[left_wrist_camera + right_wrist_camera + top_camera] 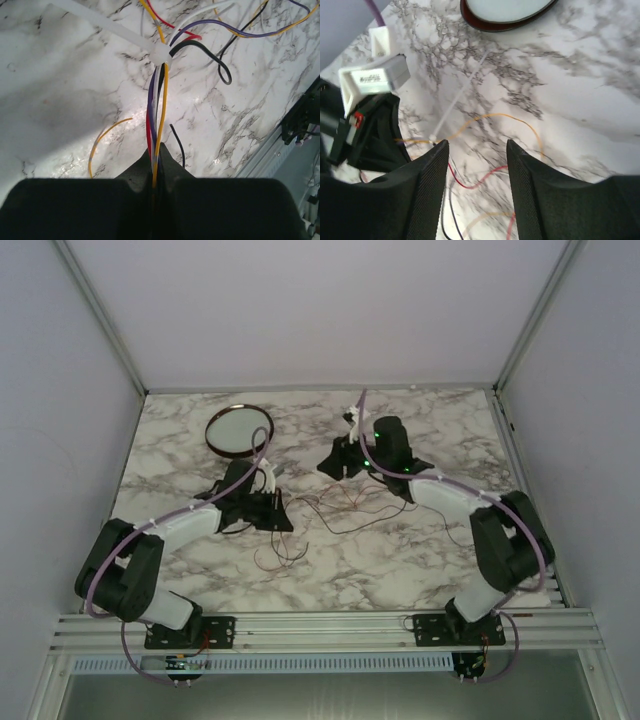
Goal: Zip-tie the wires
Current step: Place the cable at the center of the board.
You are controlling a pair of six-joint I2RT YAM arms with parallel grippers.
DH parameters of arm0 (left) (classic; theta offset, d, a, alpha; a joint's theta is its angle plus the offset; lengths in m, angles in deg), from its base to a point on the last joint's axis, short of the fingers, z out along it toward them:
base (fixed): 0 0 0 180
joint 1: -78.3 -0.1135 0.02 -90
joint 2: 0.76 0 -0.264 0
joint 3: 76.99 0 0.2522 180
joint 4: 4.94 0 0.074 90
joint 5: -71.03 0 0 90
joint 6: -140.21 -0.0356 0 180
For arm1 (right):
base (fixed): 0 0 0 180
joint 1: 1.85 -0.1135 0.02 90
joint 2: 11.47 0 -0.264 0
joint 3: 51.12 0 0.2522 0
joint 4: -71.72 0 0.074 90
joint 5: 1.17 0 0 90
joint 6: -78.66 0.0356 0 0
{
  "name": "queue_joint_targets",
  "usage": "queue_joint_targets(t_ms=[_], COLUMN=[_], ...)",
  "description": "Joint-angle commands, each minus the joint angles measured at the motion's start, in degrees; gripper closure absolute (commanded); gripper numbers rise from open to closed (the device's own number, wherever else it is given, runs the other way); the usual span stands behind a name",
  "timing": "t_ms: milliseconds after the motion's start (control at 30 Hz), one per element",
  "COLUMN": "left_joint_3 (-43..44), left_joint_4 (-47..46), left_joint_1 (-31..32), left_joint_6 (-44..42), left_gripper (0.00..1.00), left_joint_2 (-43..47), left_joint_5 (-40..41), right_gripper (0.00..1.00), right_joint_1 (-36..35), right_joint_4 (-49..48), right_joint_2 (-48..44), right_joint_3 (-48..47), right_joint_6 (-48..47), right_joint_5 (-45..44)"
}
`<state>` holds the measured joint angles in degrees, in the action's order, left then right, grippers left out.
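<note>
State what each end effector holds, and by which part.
Left end effector pinches the wires on their bundled stretch, just short of the zip tie. Right end effector stands open, holding nothing.

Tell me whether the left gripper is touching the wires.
Touching. The left wrist view shows the left gripper shut on the wires, with the bundle pinched between its fingers and running on to the white zip tie.

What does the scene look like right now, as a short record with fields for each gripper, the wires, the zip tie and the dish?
left gripper: shut on the bundle of thin multicoloured wires
right gripper: open, nothing between its fingers, loose wire ends below
white plastic zip tie: looped around the wires ahead of the left gripper
round dark-rimmed dish: on the marble table, apart from the wires
</note>
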<state>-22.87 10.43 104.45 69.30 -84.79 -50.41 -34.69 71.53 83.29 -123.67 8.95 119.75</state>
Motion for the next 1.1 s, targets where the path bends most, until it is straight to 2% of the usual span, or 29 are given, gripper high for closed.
queue_joint_targets(t_ms=[0,67,167,333,500,733,800,833,867,967,1067], left_joint_3=[-1.89,-2.69,-3.57,-1.34,6.49,15.03,15.69,15.86,15.96,15.86,16.23], left_joint_4=[-0.64,-0.62,-0.36,2.0,7.0,12.41,13.68,14.21,14.55,15.12,17.09], left_joint_1=[-1.86,-2.93,-4.66,-7.88,-8.49,-8.52,-8.55,-8.54,-8.51,-8.53,-8.72], left_joint_6=[2.92,3.58,5.02,4.68,1.46,-1.07,-1.75,-2.07,-2.29,-2.61,-3.61], left_gripper=[1.0,1.0,1.0,1.0,1.0,1.0,0.84,0.74,0.68,0.57,0.42], left_joint_2=[1.71,1.01,-0.39,-6.27,-16.08,-21.76,-22.23,-22.37,-22.36,-20.87,-17.92], left_joint_5=[-1.38,-1.91,-2.82,-4.95,-6.09,-3.61,-2.36,-2.13,-1.95,-0.71,2.19], right_gripper=[0.45,0.3,0.12,0.11,0.1,0.08,0.07,0.07,0.07,0.06,0.05], right_joint_1=[0.99,0.89,0.67,0.93,0.94,1.23,1.77,2.14,2.5,3.72,5.02], right_joint_4=[-10.62,-15.59,-22.4,-22.31,-21.83,-14.93,-13.63,-13.22,-13.13,-12.92,-12.59], right_joint_2=[-8.02,-10.74,-13.56,-13.55,-16.55,-20.8,-21.88,-22.42,-23.02,-24.75,-27.08], right_joint_3=[7.76,13.7,20.8,21.04,21.93,22.82,23.0,23.17,23.37,24.03,24.77], right_joint_6=[-14.18,-20.64,-27.36,-26.9,-25.48,-27.39,-27.33,-27.4,-27.41,-27.31,-26.88], right_joint_5=[-1.86,1.35,4.47,2.16,-0.61,-7.67,-9.25,-9.48,-9.77,-10.46,-13.08])
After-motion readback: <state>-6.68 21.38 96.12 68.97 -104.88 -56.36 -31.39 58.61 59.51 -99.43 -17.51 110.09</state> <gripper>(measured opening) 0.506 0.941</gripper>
